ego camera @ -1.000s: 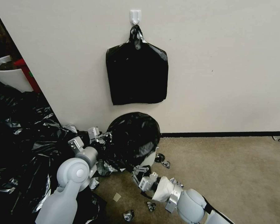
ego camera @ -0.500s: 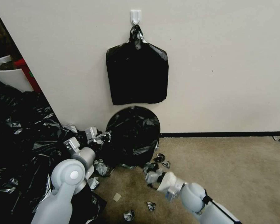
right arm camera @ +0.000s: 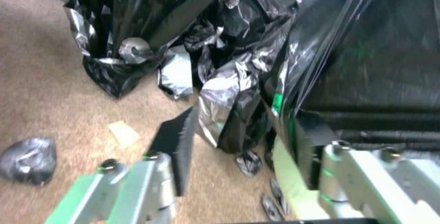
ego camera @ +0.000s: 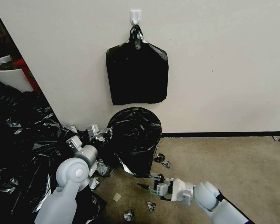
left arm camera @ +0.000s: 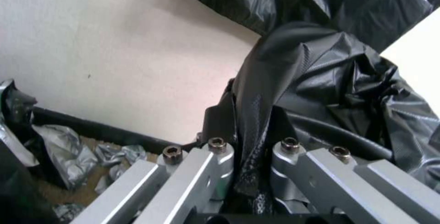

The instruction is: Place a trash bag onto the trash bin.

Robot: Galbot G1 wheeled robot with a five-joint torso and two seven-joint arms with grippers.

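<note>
Head view: at centre, against the wall, the trash bag (ego camera: 135,137) drapes over and hides the trash bin. Left wrist view: the left end effector (left arm camera: 250,169) is clamped on a fold of film, anchoring that side. Right wrist view: the right end effector (right arm camera: 238,148), lower centre, gapes empty just beside the bag's skirt.

A beige short-pile carpet floor (ego camera: 227,168) meets the white wall along a dark baseboard. Against that wall stands the small round bin draped in a wrinkly glossy black plastic trash bag (ego camera: 137,137), the bag's lower edge stopping short of the carpet. To the robot's left lies a large heap of crumpled black plastic bags (ego camera: 18,137). Small crumpled scraps of black film (ego camera: 161,159) lie scattered near the bin, and a small pale square scrap (ego camera: 116,197) lies flat on the carpet.
</note>
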